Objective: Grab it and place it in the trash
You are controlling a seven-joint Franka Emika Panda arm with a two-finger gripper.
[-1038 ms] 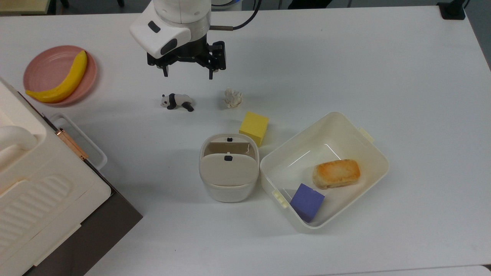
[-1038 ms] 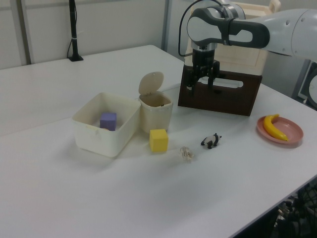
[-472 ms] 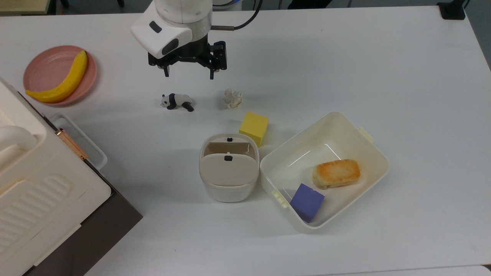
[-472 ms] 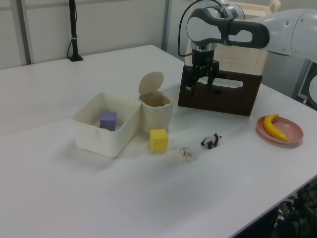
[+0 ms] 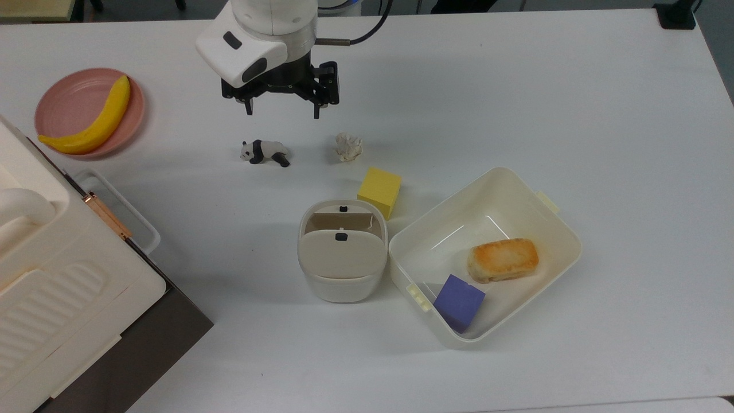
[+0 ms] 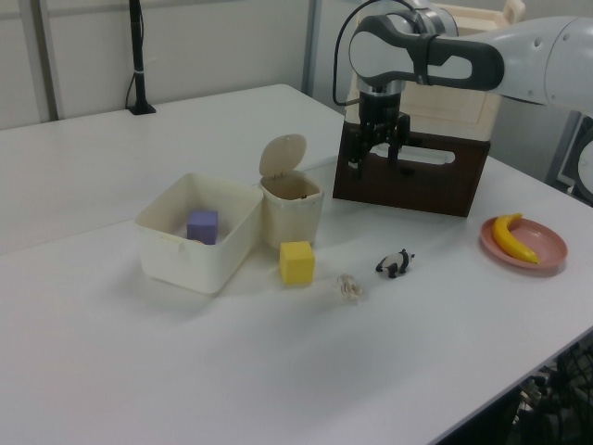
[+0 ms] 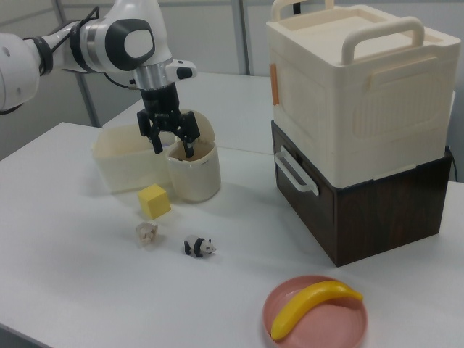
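The black two-finger gripper [image 5: 281, 111] hangs above the white table [image 5: 516, 86] with its fingers spread apart, holding nothing. The small crumpled wad of off-white paper [image 5: 348, 147] lies on the table between the black-and-white toy panda [image 5: 265, 152] and the yellow foam cube [image 5: 379, 191] (in the top view, below and right of the gripper). The cream rounded bin with swing-flap lid [image 5: 342, 258] stands just beside the cube, touching the cream rectangular tub [image 5: 550, 223]

Open gripper [image 6: 377, 160] raised above table [image 6: 111, 362], paper wad [image 6: 349, 287] between yellow cube [image 6: 296, 261] and panda [image 6: 395, 264], bin [image 6: 292, 206] lid up
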